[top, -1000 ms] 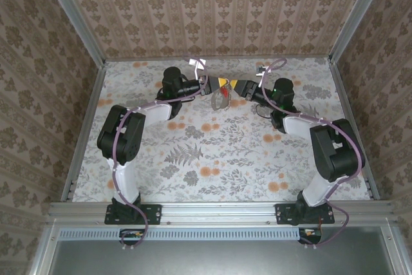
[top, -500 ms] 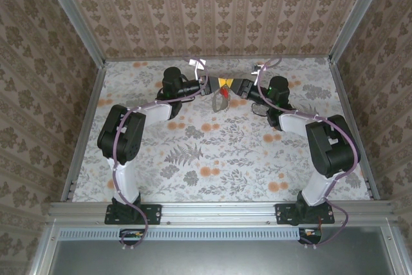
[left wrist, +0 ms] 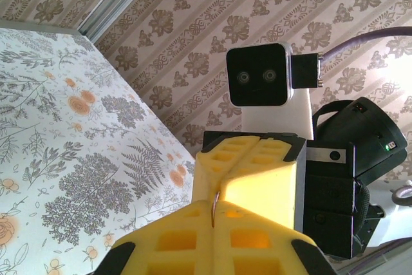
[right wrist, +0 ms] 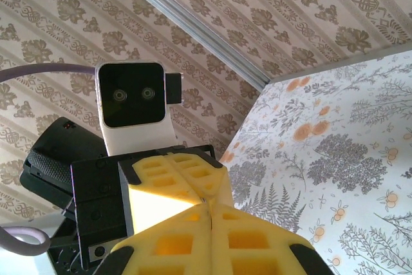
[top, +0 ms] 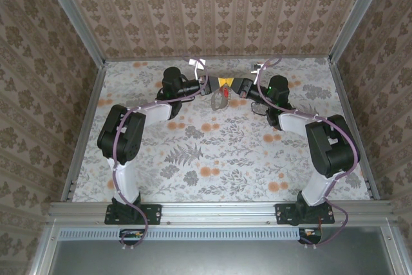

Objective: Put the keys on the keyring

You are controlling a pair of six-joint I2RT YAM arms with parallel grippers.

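Above the far middle of the table my left gripper (top: pixel 217 82) and right gripper (top: pixel 232 84) meet tip to tip. Under them hangs the grey-brown keyring (top: pixel 219 102), and the red-headed key (top: pixel 225 93) shows against it. In the left wrist view my left gripper (left wrist: pixel 213 220) has its yellow pads shut on a thin metal strand of the keyring (left wrist: pixel 217 208). That strand runs into the closed pads of the right gripper (left wrist: pixel 250 154) facing it. In the right wrist view my right gripper (right wrist: pixel 211 216) is shut, with a metal glint of the keyring (right wrist: pixel 205 200) at its tip.
The floral tablecloth (top: pixel 219 159) spreads in front of both arms. Patterned walls and metal rails (top: pixel 84 94) close in the table on three sides. Purple cables loop along both arms.
My right gripper has moved left up to the left gripper's tips and closed its jaws. The left gripper has stayed shut and still, with the keyring hanging under it.
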